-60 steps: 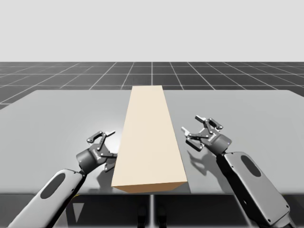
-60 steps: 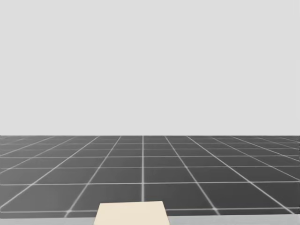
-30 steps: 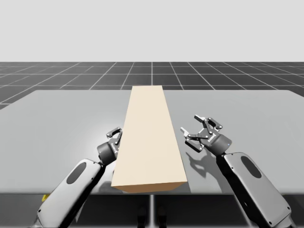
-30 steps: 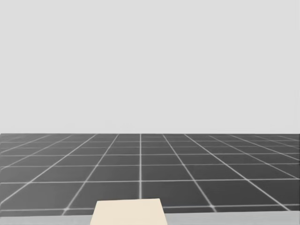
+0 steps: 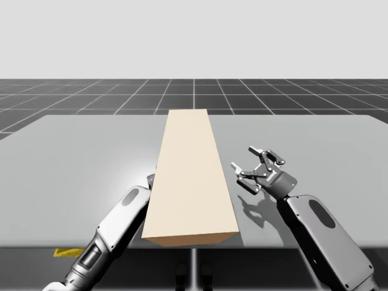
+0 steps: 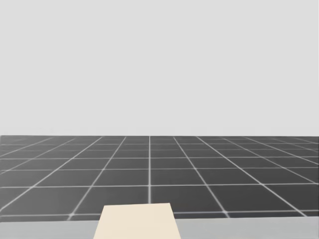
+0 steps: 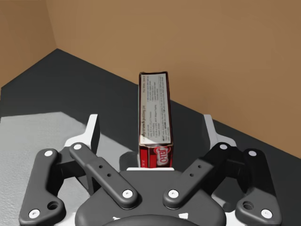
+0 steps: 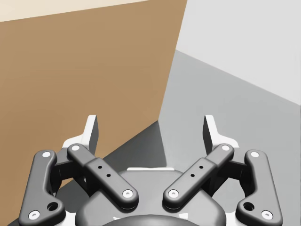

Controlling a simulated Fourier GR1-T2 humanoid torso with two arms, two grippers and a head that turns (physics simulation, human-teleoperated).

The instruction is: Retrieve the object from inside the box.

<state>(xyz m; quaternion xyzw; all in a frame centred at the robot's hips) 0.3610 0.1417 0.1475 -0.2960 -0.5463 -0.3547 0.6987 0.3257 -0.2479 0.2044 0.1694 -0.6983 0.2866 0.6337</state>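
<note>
Long tan box (image 5: 191, 176) lying lengthwise along the middle of the grey table (image 5: 73, 157). My left arm (image 5: 118, 221) meets the box's left side near its near end. Left wrist view, inside the box: left gripper (image 7: 151, 129) with fingers spread wide; a narrow red-and-white carton (image 7: 154, 113) stands upright between them, touching neither, with the brown wall behind it. Right gripper (image 5: 257, 167), fingers likewise apart and holding nothing, near the box's right side
</note>
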